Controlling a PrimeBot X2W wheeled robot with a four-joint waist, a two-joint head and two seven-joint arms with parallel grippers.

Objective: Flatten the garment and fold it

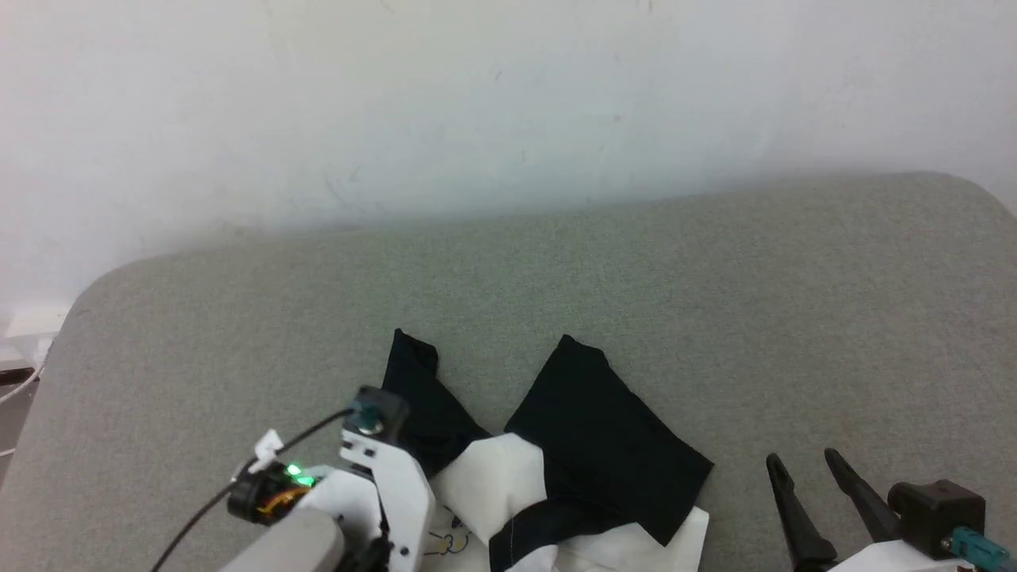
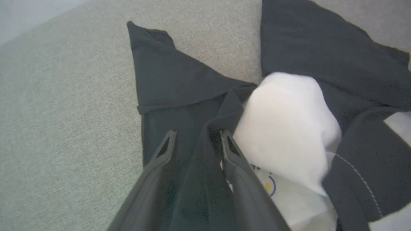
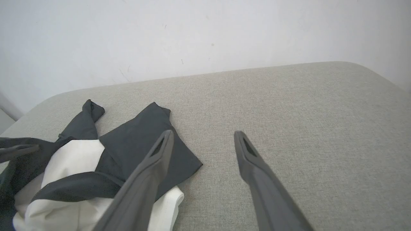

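Note:
The garment [image 1: 604,445] lies crumpled at the near middle of the table, its two black sleeves pointing away from me and the white body bunched between them. In the left wrist view my left gripper [image 2: 197,136] is down on the left black sleeve [image 2: 167,80], with a ridge of black cloth between its still-open, closing fingers. My left wrist [image 1: 373,469] covers those fingers in the head view. My right gripper [image 1: 804,461] hovers open to the right of the garment [image 3: 74,160], above bare table, with nothing between its fingers [image 3: 162,144].
The table [image 1: 715,278] is a grey-green padded surface with rounded far corners, set against a white wall [image 1: 508,95]. Bare fabric stretches beyond and to the right of the garment. White cables [image 1: 20,381] hang off the left edge.

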